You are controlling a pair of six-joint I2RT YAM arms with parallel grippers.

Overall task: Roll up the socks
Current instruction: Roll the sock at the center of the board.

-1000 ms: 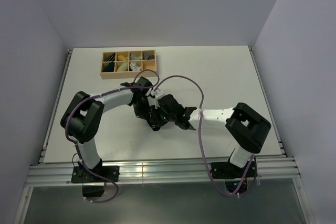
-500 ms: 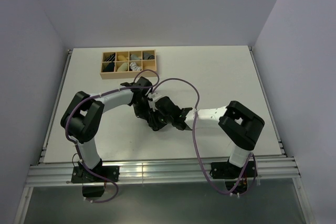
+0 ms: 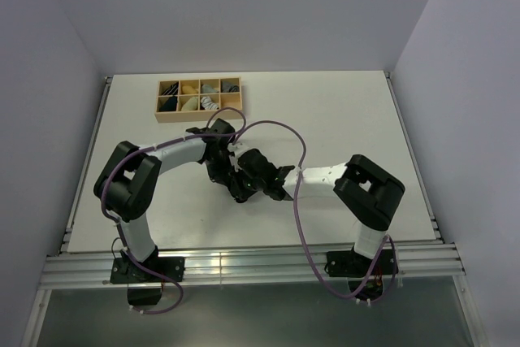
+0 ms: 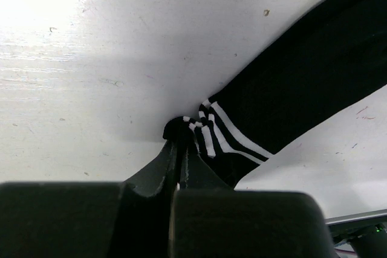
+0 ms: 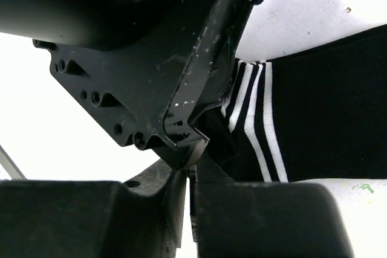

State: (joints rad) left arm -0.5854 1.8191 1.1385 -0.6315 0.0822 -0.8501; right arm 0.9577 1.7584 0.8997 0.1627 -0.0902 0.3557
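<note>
Clamped tight, the left jaws pinch the striped cuff of the black sock [image 4: 302, 77] at lower centre, anchoring it on the surface [image 4: 91, 58]. The right jaws look closed on that same cuff alongside, likely to start the roll. The sock's body trails to the upper right. Far back sits the wooden tray [image 3: 199, 118].

We record white link shells and black joints on the left arm [image 3: 175, 152] and the right arm [image 3: 323, 177]. Purple cables [image 3: 297, 213] loop along both. The left gripper [image 4: 179, 144] is matte black and has small screw holes.

Overhead looks down; 2 close wrist views share sock [image 4: 302, 77].
</note>
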